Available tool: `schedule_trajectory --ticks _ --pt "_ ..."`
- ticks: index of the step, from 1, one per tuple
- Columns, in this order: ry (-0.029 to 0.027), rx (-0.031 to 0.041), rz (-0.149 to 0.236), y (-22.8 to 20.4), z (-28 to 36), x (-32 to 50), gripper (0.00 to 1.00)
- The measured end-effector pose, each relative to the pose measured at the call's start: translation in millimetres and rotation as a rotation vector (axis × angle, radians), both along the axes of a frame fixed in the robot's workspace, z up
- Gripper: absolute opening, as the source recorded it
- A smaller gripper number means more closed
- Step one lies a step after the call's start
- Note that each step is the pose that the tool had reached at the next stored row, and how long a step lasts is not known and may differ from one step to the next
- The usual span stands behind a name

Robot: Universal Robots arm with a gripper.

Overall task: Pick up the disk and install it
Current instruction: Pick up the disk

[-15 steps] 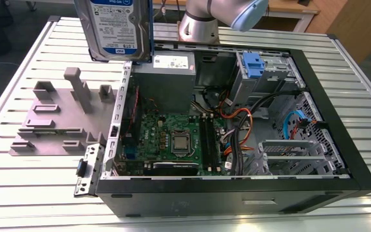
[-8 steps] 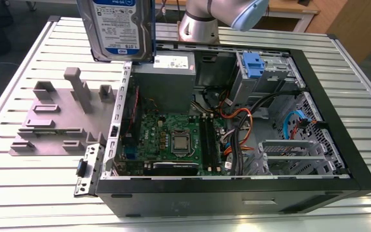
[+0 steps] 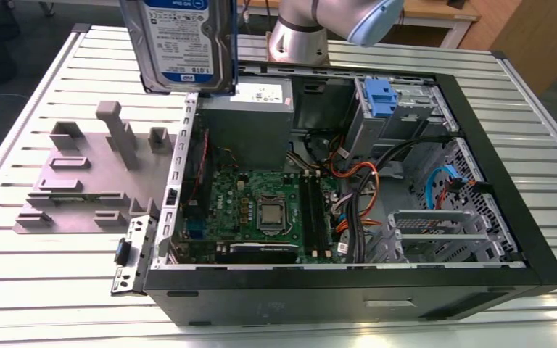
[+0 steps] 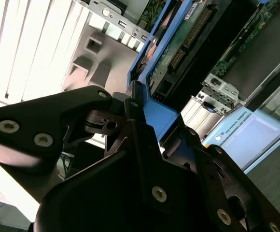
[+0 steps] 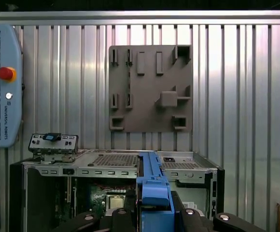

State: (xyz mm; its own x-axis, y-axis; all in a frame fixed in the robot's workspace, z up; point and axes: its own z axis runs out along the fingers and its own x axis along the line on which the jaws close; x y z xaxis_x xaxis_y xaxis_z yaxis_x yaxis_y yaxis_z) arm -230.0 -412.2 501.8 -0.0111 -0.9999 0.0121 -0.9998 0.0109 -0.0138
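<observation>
Closest in, my gripper [image 4: 161, 123] is clamped on the blue caddy edge of the disk [image 3: 186, 43], so the task's thing is in my grasp. It hangs upright above the open computer case [image 3: 307, 301], near the case's power supply [image 3: 259, 98], its long axis pointing from my grasp down toward the case. The case's drive cage [image 3: 405, 109] lies further across, toward the exterior view's right.

An open computer case [image 3: 307, 304] is lying on its side on a slatted metal table [image 3: 27, 275], exposing its motherboard [image 3: 249, 196] and grey power supply [image 3: 249, 130]; a grey fixture plate [image 3: 75, 181] is sitting just beside it.
</observation>
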Motion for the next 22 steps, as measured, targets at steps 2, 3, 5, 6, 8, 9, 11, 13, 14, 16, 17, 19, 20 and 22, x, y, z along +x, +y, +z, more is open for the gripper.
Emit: schedule_trajectory --ticks 2,3,5,6,8,9,11,13,14,16,17,19,20,22 --pt "-0.0001 0.0001 0.0 -0.7 0.0 1.2 0.36" --pt "0.0 0.0 0.0 -1.3 0.0 1.7 0.36" --pt "-0.0001 0.0001 0.0 -2.4 -0.1 2.6 0.36" --pt "0.0 0.0 0.0 -3.0 0.0 3.0 0.36" --pt "0.0 0.0 0.0 -4.2 -0.1 3.9 0.36" --pt "0.0 0.0 0.0 -4.8 -0.1 4.3 0.36" --pt "0.0 0.0 0.0 -6.2 -0.1 5.2 0.36" --pt "0.0 0.0 0.0 -7.5 -0.1 6.1 0.36" --pt "0.0 0.0 0.0 -8.1 -0.1 6.5 0.36" --pt "-0.0001 0.0 0.0 -9.1 -0.2 7.3 0.36" --pt "0.0 0.0 0.0 -9.5 -0.2 7.7 0.36" --pt "0.0 0.0 0.0 -10.3 -0.2 8.6 0.36" --pt "0.0 0.0 0.0 -10.7 -0.2 9.1 0.36" --pt "0.0 0.0 0.0 -11.3 -0.2 10.0 0.36"
